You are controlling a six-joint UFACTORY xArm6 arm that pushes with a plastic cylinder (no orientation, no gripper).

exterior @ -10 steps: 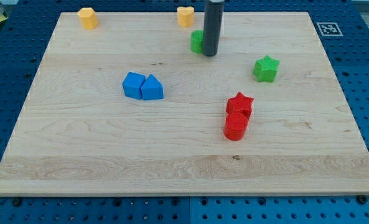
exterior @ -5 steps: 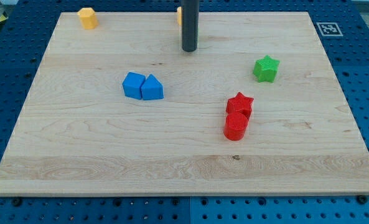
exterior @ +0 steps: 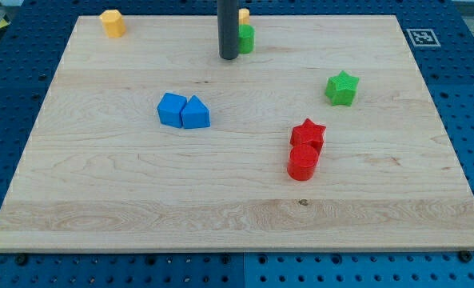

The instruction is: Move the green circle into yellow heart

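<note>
My tip (exterior: 228,57) rests on the bench (exterior: 141,184) near the view's top, just left of the green circle (exterior: 245,38). The circle is close to the yellow heart (exterior: 243,15) behind it. No gripper is fitted.

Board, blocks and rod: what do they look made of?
Board: looks like light wood with a smooth finish; grain lines and small knots show. Green circle, red star, blue blocks: probably moulded or printed plastic, solid matt colour. Rod above my tip: dark, slight sheen, metal or plastic, unclear.
</note>
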